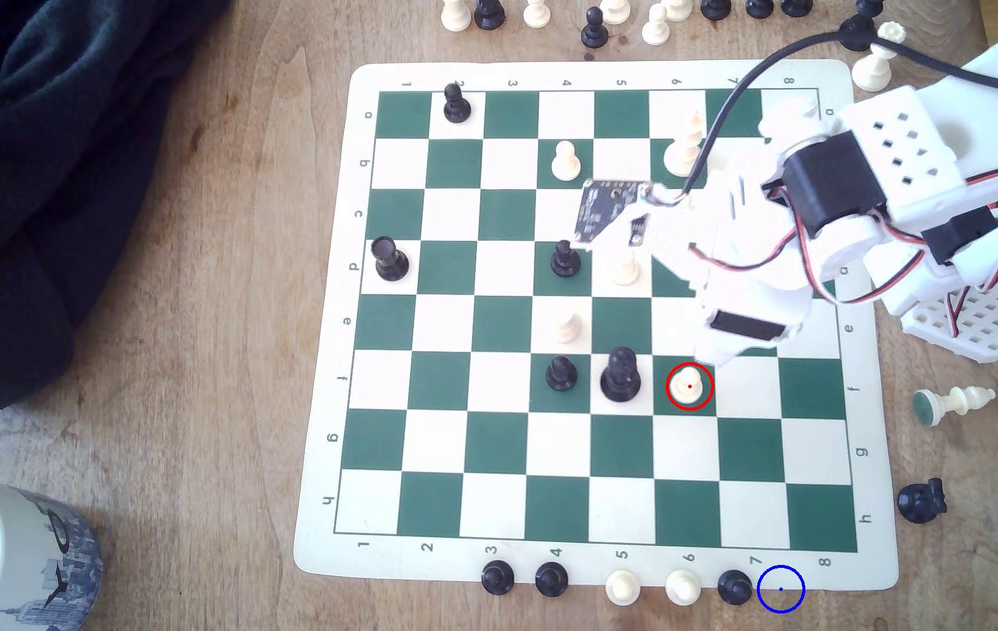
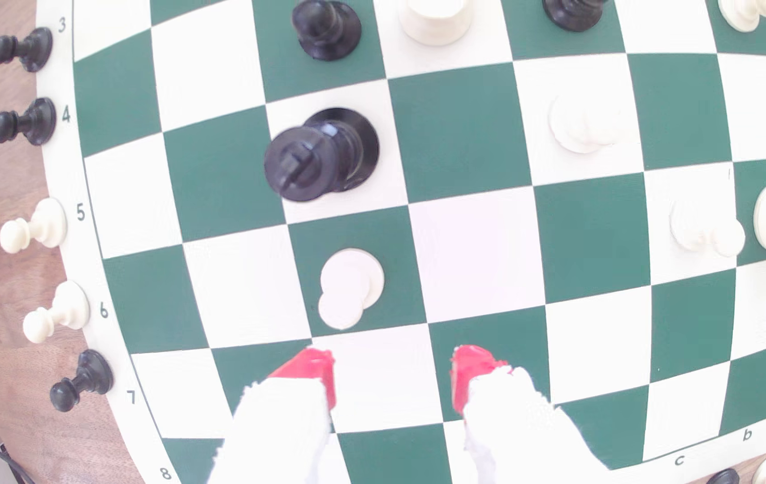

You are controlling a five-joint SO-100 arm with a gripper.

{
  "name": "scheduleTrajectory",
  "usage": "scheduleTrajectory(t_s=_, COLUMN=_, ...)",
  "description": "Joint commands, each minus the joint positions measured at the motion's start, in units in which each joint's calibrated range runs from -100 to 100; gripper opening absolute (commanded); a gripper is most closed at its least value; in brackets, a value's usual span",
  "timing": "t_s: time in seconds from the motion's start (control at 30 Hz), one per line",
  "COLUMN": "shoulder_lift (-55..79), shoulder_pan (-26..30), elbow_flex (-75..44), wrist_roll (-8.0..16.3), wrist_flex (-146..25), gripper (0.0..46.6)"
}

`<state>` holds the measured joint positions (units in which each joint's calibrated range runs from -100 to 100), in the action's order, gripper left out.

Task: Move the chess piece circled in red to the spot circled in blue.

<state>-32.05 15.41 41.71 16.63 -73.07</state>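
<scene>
The cream-white pawn circled in red [image 1: 689,386] stands upright on a green square of row f, column 6. In the wrist view that pawn [image 2: 349,287] lies just ahead of my gripper [image 2: 392,367], whose two red-tipped fingers [image 2: 313,367] are spread open with nothing between them. In the exterior view the gripper [image 1: 721,355] hovers just above and to the right of the pawn, not touching it. The blue ring [image 1: 780,588] is drawn on the mat's border below column 7, beside a black pawn [image 1: 733,586].
A tall black piece [image 1: 620,375] stands one square to the exterior view's left of the pawn, with a black pawn [image 1: 560,372] beyond it. Several pawns [image 1: 622,587] line the mat's near border. A mug [image 1: 5,552] sits bottom left, dark cloth [image 1: 59,151] top left.
</scene>
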Motion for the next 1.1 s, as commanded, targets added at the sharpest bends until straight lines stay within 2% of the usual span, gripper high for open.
scheduleTrajectory(t_s=0.0, shoulder_lift=2.85, shoulder_pan=1.05, elbow_flex=-3.36, wrist_roll=-0.15, wrist_flex=3.29, gripper=16.7)
scheduleTrajectory(t_s=1.07, shoulder_lift=16.09, shoulder_pan=4.73, elbow_flex=-3.09, wrist_roll=-0.05, wrist_flex=11.07, gripper=14.8)
